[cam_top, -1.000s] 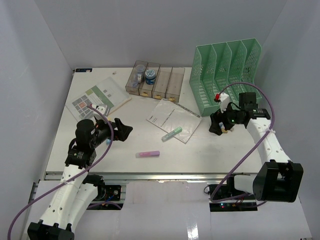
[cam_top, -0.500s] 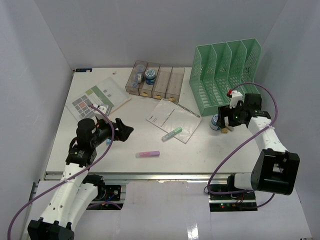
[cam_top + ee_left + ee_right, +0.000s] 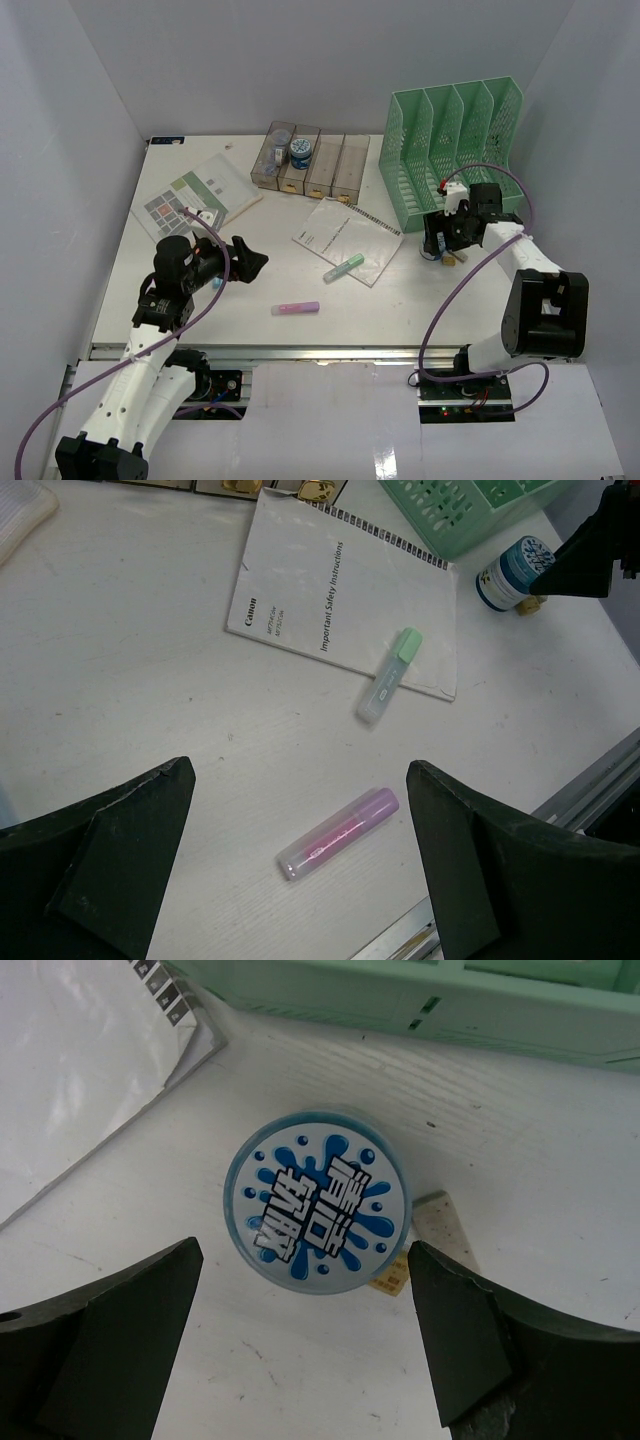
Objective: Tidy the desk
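The white desk (image 3: 400,300) has a silver rail (image 3: 300,352) along its near edge. My right gripper (image 3: 436,240) hangs open just above a small blue-and-white round can (image 3: 316,1200) by the foot of the green file rack; its fingers (image 3: 110,1350) stand on either side of the lid, apart from it. My left gripper (image 3: 247,262) is open and empty above the desk's left middle. In the left wrist view a pink tube (image 3: 338,834) lies between the open fingers (image 3: 500,880) of the left gripper (image 3: 300,880), on the desk below.
A green highlighter (image 3: 344,267) lies on a white manual (image 3: 345,238). A green mesh file rack (image 3: 455,140) stands at the back right. A row of brownish bins (image 3: 310,165) holds a second blue can (image 3: 300,152). A booklet (image 3: 195,195) lies at left. A beige scrap (image 3: 445,1230) lies beside the can.
My right gripper swung away towards the rack, uncovering the blue can, and has come back over it. The left arm has barely moved.
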Motion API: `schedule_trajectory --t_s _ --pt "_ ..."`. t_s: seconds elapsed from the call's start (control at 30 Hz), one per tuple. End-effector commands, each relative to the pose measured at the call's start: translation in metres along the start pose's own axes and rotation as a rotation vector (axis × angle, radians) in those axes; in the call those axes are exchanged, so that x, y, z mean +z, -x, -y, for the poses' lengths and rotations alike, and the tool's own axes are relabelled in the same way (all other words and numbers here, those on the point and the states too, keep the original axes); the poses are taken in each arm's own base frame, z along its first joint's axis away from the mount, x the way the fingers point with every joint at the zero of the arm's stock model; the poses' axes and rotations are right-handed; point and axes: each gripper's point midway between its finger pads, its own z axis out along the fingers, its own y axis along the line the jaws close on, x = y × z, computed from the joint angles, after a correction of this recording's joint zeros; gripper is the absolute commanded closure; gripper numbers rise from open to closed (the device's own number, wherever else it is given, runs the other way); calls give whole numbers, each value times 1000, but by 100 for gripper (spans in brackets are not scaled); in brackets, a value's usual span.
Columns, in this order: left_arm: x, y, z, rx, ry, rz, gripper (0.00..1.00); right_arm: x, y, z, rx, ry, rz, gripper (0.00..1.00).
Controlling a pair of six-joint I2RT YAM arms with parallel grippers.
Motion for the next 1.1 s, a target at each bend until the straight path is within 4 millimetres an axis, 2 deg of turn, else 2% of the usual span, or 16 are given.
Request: schedule_trajectory --t_s 0.0,0.07,0.2,0.33,0.43,0.67,0.83,0.97,1.07 --pt "0 5 4 19 -22 14 2 1 32 16 -9 -77 63 10" --pt "0 5 5 21 -29 13 2 5 32 16 -12 -74 59 10" --pt "0 4 9 21 -54 11 2 9 34 10 -25 -40 67 1" --pt "-2 6 28 5 -157 26 2 12 35 -13 -63 42 79 14" --pt "-6 5 51 -89 -281 33 2 13 34 -17 -71 55 84 17" --pt "-8 6 72 -304 -408 62 2 19 28 -19 -82 66 66 31" --pt "-8 2 81 -378 -439 56 2 22 21 -18 -89 66 48 31" --pt "-2 -8 85 -412 -441 29 2 26 15 -19 -93 79 28 24" --pt "3 -18 95 -422 -458 -7 2 30 10 -20 -102 91 14 23"
